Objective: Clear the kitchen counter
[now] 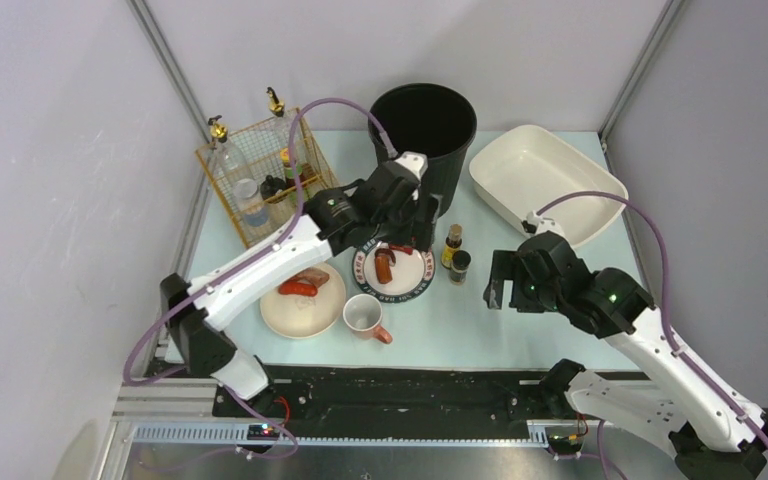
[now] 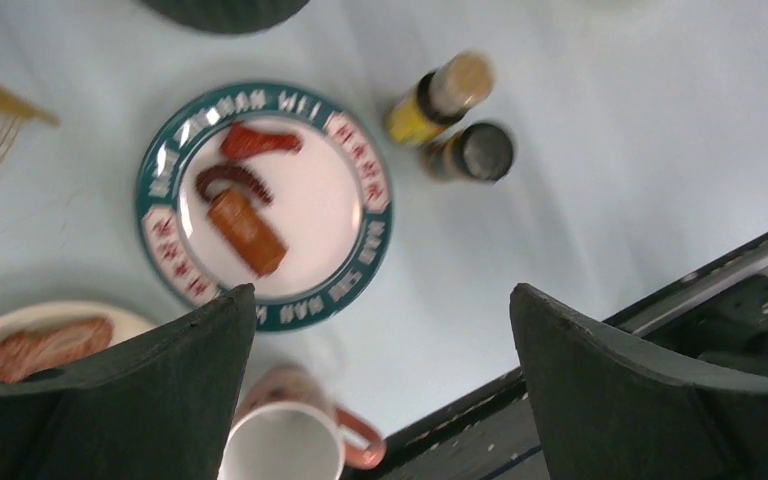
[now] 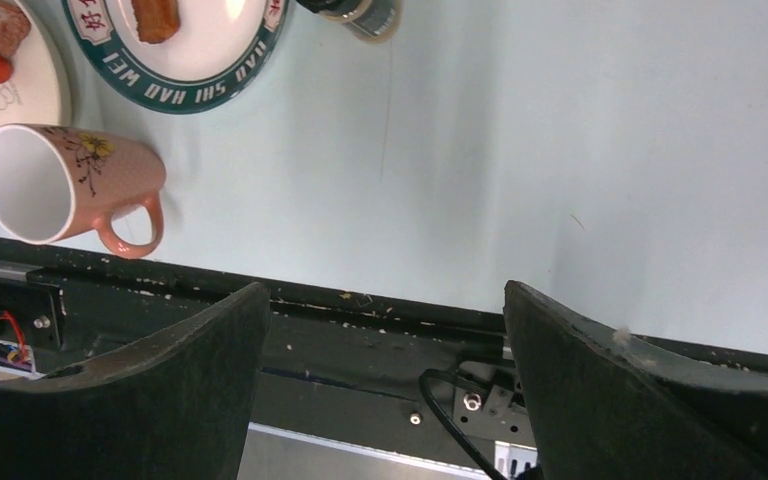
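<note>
The table (image 1: 530, 325) is pale mint, with a black rail (image 1: 400, 385) along its front edge. Its widest bare stretch lies toward the front right corner, running from two small bottles (image 1: 456, 255) near the middle out to the right edge. The right fingers (image 3: 180, 380) hang over this bare part just behind the rail, spread wide with nothing between them.

The far edge is crowded. A wire basket (image 1: 265, 175) of bottles stands at the far left corner, a black bin (image 1: 423, 125) at the middle, and a white basin (image 1: 545, 180) at the far right corner. A cream plate (image 1: 300, 312) and a pink mug (image 1: 365, 318) sit left of centre, the mug near the front edge and just beside the plate. A green-rimmed plate (image 1: 415, 290) lies between the mug and the bin, with the small bottles just to its right.

The left fingers (image 2: 190, 380) hang above the green-rimmed plate, also spread wide and holding nothing.

From above, the left arm hides the far part of that plate. The left wrist view is blurred; the reddish-brown pieces on both plates cannot be identified. There the fingers cover parts of the cream plate and the mug. The right wrist view cuts off both plates at its top left and shows only part of one small bottle.
</note>
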Motion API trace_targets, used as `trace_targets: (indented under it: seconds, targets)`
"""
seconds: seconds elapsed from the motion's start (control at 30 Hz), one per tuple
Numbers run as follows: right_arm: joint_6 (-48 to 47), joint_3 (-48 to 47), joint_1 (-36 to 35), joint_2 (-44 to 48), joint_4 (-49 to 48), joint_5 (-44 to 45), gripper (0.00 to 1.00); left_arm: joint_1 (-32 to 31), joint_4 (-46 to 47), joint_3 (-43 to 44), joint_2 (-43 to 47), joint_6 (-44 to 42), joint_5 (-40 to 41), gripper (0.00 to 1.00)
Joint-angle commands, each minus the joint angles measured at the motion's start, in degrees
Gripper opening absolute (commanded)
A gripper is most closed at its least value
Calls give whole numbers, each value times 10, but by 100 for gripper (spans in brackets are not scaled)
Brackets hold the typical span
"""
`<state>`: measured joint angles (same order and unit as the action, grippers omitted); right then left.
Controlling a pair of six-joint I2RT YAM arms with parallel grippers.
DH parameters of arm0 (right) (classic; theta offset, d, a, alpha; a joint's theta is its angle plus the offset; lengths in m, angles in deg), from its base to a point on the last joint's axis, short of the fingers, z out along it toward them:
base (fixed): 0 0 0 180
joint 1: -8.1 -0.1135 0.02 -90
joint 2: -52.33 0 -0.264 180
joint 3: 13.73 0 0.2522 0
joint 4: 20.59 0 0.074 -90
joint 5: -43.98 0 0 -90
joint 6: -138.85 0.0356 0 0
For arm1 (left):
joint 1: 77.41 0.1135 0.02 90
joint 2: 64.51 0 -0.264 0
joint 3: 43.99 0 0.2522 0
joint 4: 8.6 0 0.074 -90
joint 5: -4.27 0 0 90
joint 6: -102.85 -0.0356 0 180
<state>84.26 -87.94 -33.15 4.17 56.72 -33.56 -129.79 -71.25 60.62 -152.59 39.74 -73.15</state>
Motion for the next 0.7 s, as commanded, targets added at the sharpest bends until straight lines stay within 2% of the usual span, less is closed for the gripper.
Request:
trace_targets:
  seconds: [0.0, 0.3, 0.67]
  targets:
    - [-10, -18, 4, 27, 41, 29, 91, -7, 51, 82, -61, 21, -48, 100]
    - [11, 18, 5, 75, 49, 6, 91, -21, 51, 201, -199, 35, -65, 100]
    - [13, 29, 5, 94, 49, -15, 91, -25, 52, 241, -276, 45, -23, 99]
